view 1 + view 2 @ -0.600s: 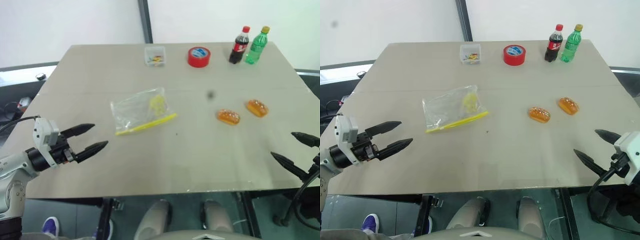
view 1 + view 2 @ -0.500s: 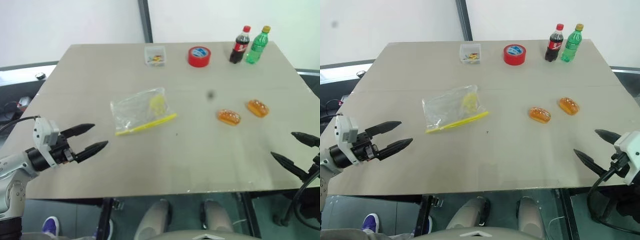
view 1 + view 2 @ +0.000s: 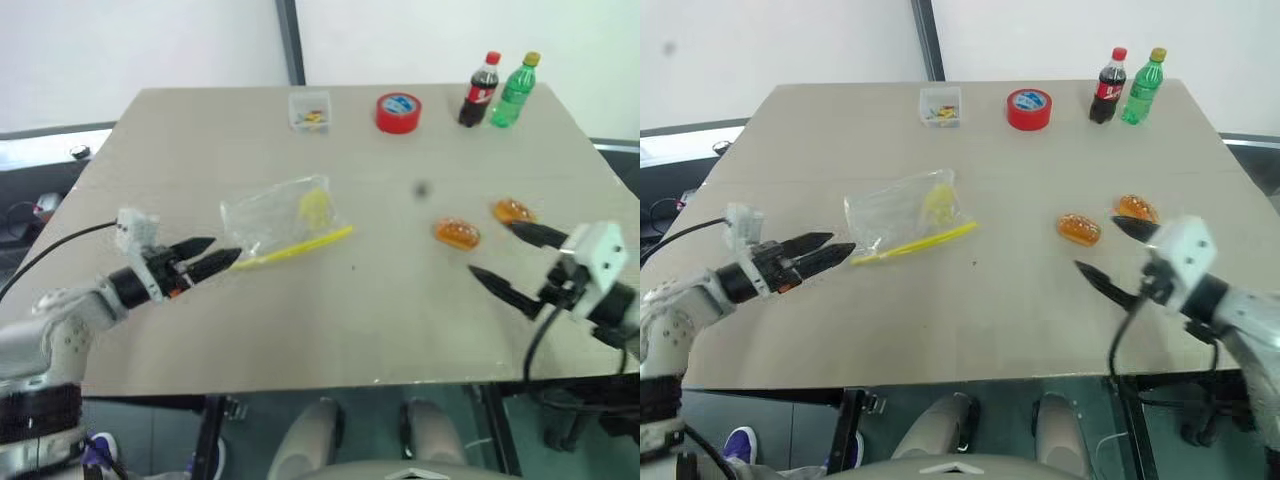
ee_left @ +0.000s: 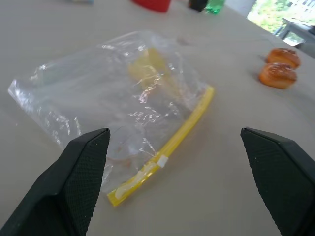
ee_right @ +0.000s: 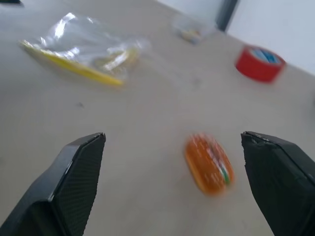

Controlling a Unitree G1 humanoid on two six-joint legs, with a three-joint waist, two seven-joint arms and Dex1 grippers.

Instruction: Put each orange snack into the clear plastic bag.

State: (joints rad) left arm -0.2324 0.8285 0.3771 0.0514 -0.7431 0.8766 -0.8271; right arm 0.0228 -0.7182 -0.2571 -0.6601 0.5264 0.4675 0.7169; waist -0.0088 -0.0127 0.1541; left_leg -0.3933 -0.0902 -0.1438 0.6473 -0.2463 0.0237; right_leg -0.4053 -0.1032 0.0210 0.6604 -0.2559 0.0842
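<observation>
In the left eye view, the clear plastic bag point(image 3: 285, 222) is lying flat left of the frame's center on the surface point(image 3: 380, 320), its yellow seal strip facing the lower edge of the frame. The left hand point(image 3: 215, 258) is hovering at the bag's lower-left corner, its 2 black fingers spread a little and gripping nothing, seemingly placed there to catch the bag's mouth. Right of center, the 2 orange snacks are sitting close together: the nearer snack point(image 3: 457, 234) and the farther snack point(image 3: 513, 211). The right hand point(image 3: 508, 262) is opening wide and empty just below and right of them, one finger reaching up beside the farther snack, a stance that looks meant for picking one up. Along the top edge a small clear box point(image 3: 310, 110), a red tape roll point(image 3: 398, 112), a cola bottle point(image 3: 479, 90) and a green bottle point(image 3: 515, 90) are standing well apart from the work.

The right eye view is showing the same layout.

In the left wrist view, the bag is filling the upper-left and middle of the frame, with the seal strip running diagonally between the 2 widely parted fingers point(image 4: 78, 182); both snacks are sitting at the upper right.

In the right wrist view, one snack point(image 5: 208, 162) is lying low and right of center between the parted fingers point(image 5: 69, 189), untouched; the bag is resting at the upper left.
</observation>
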